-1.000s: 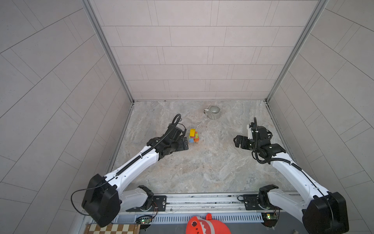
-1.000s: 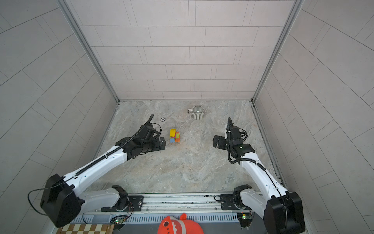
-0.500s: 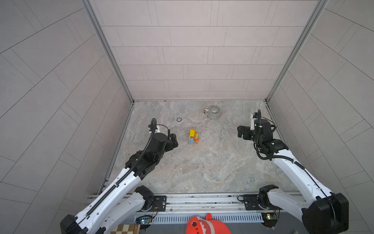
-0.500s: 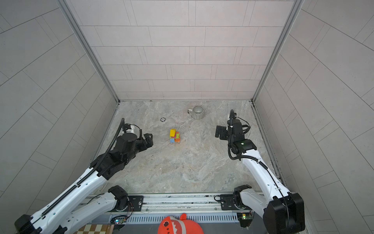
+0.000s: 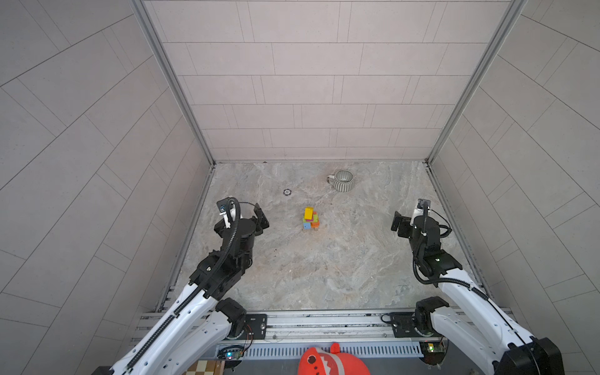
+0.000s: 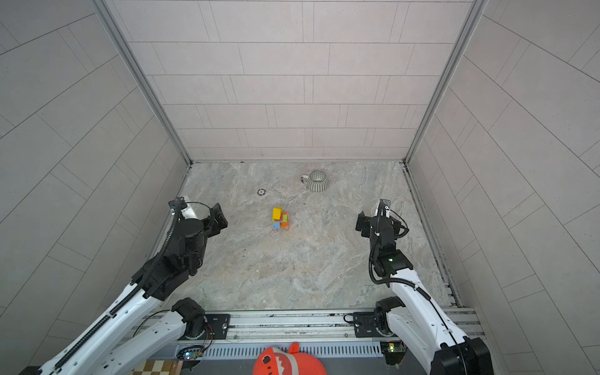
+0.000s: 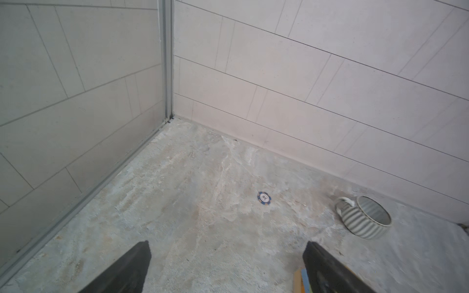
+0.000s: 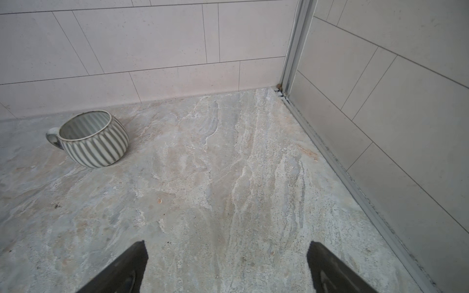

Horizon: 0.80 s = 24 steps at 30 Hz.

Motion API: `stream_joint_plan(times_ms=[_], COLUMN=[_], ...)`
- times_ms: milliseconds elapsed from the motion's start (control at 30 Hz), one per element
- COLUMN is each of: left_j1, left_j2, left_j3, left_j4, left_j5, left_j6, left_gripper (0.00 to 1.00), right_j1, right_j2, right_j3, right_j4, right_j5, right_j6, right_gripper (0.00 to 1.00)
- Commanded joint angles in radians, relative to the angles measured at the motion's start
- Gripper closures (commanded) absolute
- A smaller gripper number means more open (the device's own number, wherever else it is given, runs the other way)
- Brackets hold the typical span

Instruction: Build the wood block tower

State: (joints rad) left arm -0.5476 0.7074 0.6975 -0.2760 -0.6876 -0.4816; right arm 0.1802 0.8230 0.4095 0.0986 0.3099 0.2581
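Back go the 2 arms, well clear of the wood block tower (image 5: 310, 219), which stands alone mid-table. It has a yellow brick on top with orange, green, magenta and blue staggered beneath, smooth painted wood on the rough veined stone table (image 5: 324, 276). Left gripper (image 7: 227, 253) and right gripper (image 8: 227, 253) are both spread wide, holding nothing.

Cannot count the bricks of the wood block tower (image 5: 310, 219) (image 6: 280, 219) in both top views: too small, with lower layers hidden under the yellow top brick (image 5: 308, 213). From the left wrist, only an orange-and-blue sliver of it, cut off by the frame edge and partly behind a finger (image 7: 330, 274) of the left pincer (image 7: 226, 244). Only the spread tips of that pincer and of the right pincer (image 8: 225, 243) in frame. Cannot read the marking on the small disc (image 7: 264, 198). Red-orange thing (image 5: 328, 360) at the near edge cut off.
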Motion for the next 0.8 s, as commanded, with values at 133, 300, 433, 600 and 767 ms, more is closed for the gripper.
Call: stream_joint_plan(times_ms=[133, 300, 433, 600, 767], left_j1=[0.217, 0.291, 0.369, 0.423, 0.431], left_j2=[0.035, 0.264, 0.428, 0.618, 0.74], left_j3=[-0.187, -0.244, -0.245, -0.215, -0.148], left_j4=[0.259, 0.442, 0.557, 0.66, 0.726], left_j5=[-0.024, -0.016, 0.056, 0.269, 0.357], left_j6=[0.194, 0.344, 0.329, 0.363, 0.425], left_gripper=[0.0, 0.0, 0.0, 0.0, 0.0], right_j1=[-0.01, -0.063, -0.067, -0.072, -0.077], right_j2=[0.035, 0.178, 0.298, 0.432, 0.616], right_j3=[-0.11, -0.147, -0.161, -0.22, -0.225], right_j4=[0.314, 0.488, 0.601, 0.836, 1.084], right_j5=[0.108, 0.127, 0.152, 0.194, 0.173], right_j6=[-0.111, -0.092, -0.109, -0.135, -0.192], right_gripper=[0.0, 0.0, 0.0, 0.0, 0.0])
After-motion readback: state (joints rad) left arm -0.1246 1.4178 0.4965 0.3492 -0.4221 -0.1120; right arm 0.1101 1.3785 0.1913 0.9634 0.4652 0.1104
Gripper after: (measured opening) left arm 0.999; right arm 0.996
